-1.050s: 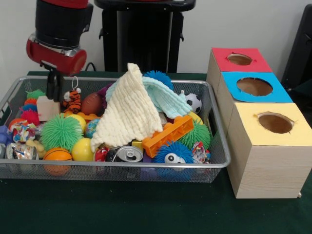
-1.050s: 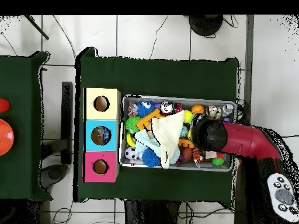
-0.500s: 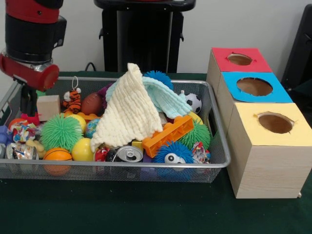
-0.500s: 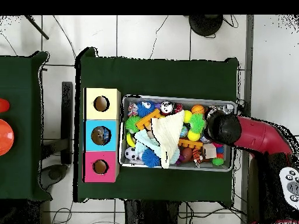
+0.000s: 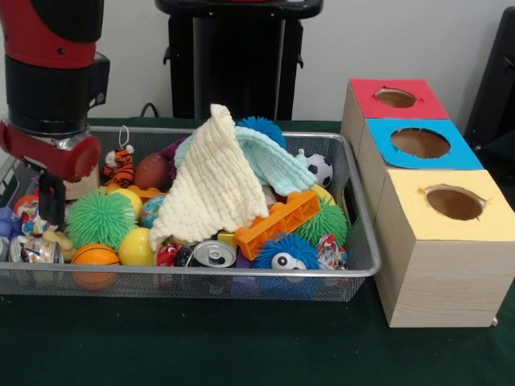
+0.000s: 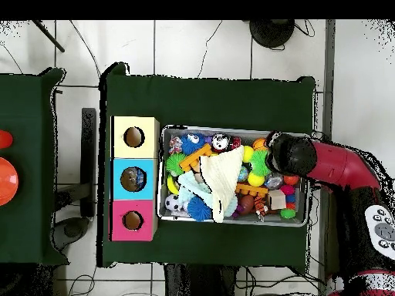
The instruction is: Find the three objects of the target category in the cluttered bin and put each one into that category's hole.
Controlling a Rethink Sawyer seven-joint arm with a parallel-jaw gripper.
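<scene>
Bin (image 5: pixel 354 265) crammed full, hand (image 5: pixel 50 211) low at its left end

Front view sits low and close, facing the bin (image 5: pixel 354 265); overhead view looks straight down from high, sharing bin (image 6: pixel 165 212) and boxes (image 6: pixel 133 179).

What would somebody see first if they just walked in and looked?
Probably the big cream cloth heaped like a tent in the middle of the wire bin full of bright toys. Next, the red and black arm reaching down into the bin's end farthest from the three coloured boxes.
</scene>
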